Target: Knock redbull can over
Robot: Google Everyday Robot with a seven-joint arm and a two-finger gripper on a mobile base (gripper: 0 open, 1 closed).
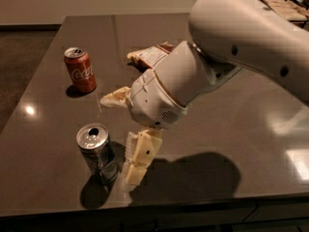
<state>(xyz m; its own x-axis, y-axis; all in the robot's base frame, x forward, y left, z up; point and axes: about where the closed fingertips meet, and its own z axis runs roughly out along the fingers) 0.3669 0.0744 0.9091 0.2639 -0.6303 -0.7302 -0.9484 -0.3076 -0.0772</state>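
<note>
The redbull can [99,154] stands upright near the table's front edge, at the left, its silver top with the opening facing up. My gripper [133,174] hangs from the big white arm [231,47] and points down at the table, just to the right of the can. Its tips are level with the can's lower half and are very close to it or just touching it. The gripper's cream fingers [144,149] are wide open and hold nothing.
A red Coca-Cola can [80,70] stands upright at the back left. A brown snack bag [153,55] lies behind the arm, partly hidden by it. The dark table [231,144] has its front edge just below the redbull can. A tray [285,5] sits at the far right.
</note>
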